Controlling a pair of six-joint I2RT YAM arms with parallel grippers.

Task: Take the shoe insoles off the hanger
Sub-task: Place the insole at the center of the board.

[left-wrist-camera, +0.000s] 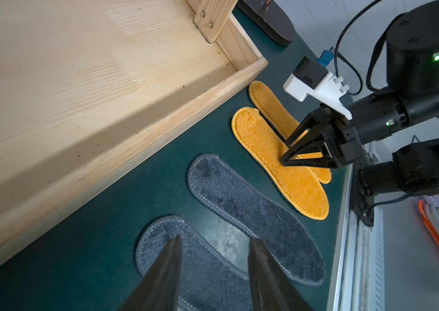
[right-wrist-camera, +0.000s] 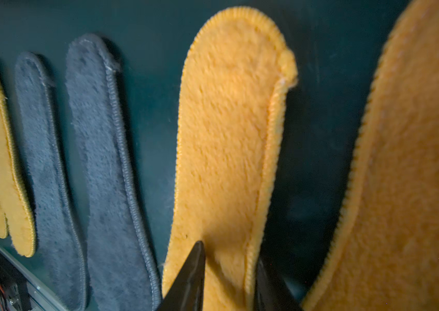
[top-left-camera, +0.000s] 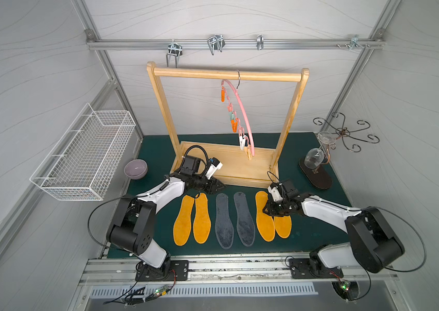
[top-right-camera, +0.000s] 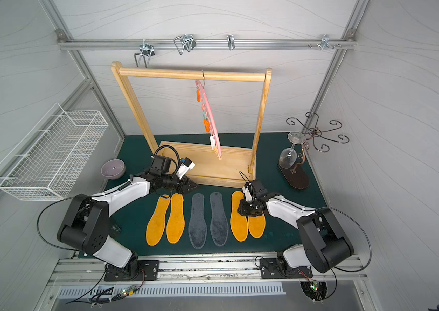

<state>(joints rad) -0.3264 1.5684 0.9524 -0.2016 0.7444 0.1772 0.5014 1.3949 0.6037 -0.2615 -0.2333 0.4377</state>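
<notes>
Since all six shoe insoles [top-left-camera: 223,220] are already lying flat on the green tabletop [top-left-camera: 159,150], side by side with their long axes running from the wooden rack [top-left-camera: 226,74] back toward my bases, the hanger [top-left-camera: 243,111] up on the rack bar has nothing but bare clips [top-left-camera: 234,125] on it. So I reckon the job's basically done and what's left is backing out.

What matters for that: the inner orange insole [top-left-camera: 264,229] of the right-hand pair sits straight under my right gripper [top-left-camera: 266,211], about mid-length, so straight up looks like the clean way off. My right arm is the one on it. My left gripper [left-wrist-camera: 214,238] hovers over a grey insole's heel end near the rack, jaws partway apart, holding nothing.

Top views hide my right jaws under the wrist. The right wrist view sorts that out: jaws parted a bit, that insole's stitched edge between them, not pinched as far as I can see. Whether the tips touch the fuzz, can't tell. Only the top views show the hanger.
</notes>
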